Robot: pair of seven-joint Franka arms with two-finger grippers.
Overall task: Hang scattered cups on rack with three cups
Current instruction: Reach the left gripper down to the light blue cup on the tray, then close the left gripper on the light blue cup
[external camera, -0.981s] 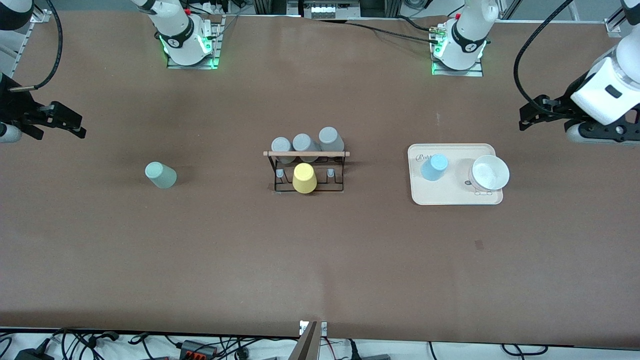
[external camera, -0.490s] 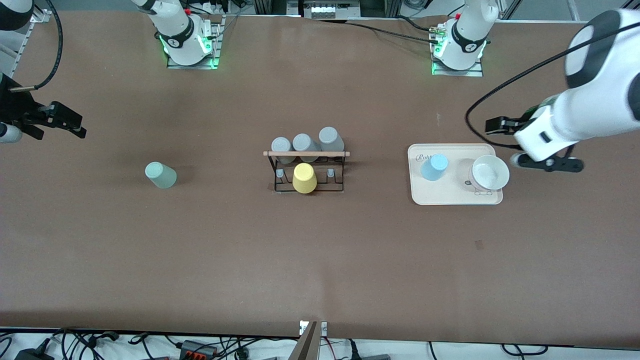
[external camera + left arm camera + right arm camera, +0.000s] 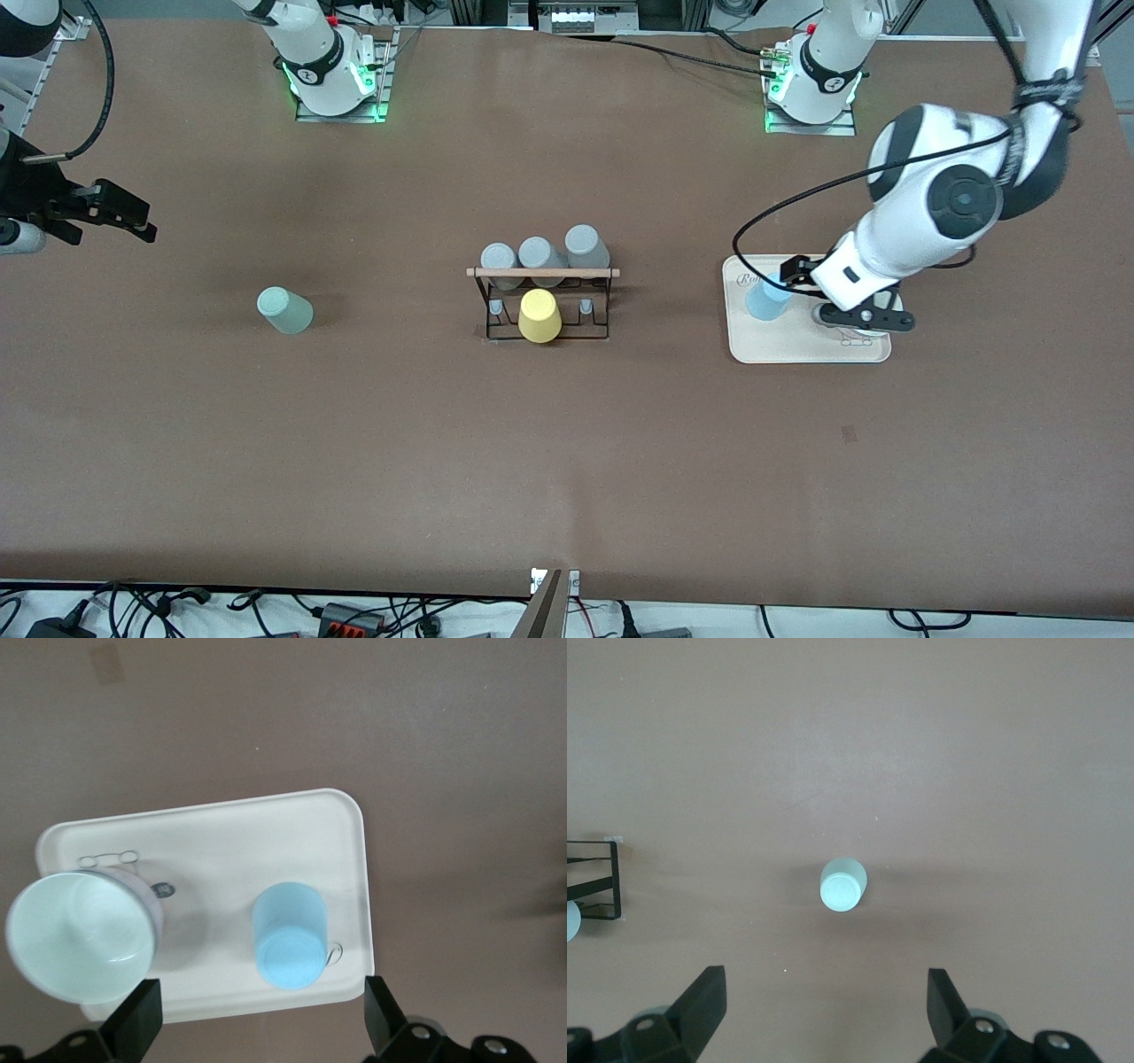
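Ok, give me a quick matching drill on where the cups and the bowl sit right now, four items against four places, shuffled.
Things:
1. light blue cup
2. sage green cup
3. yellow cup
4. white bowl

Places:
A. alone on the bare table toward the right arm's end
B. on the rack, front row, middle
C. on the beige tray, on the side toward the rack
D. on the beige tray, on the side away from the rack

Pairs: 1-C, 2-A, 3-B, 4-D
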